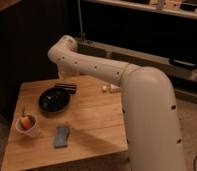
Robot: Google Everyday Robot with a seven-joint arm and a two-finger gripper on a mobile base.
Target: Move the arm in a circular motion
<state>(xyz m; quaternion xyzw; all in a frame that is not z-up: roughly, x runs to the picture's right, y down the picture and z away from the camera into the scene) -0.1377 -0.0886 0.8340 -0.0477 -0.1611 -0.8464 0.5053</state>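
Note:
The arm (pixel 142 95) is thick and off-white. It rises from the lower right, runs up and left over the wooden table (pixel 97 120), and bends at a rounded joint (pixel 64 47) above the table's far edge. From that joint it drops to the off-white gripper (pixel 66 88), which hangs high over the far side of a black bowl (pixel 54 101).
A white cup (pixel 28 127) holding something orange stands near the table's left front. A blue sponge (pixel 62 136) lies in front of the bowl. A small pale item (pixel 111 88) sits at the far edge beside the arm. Dark shelving and a rail run behind.

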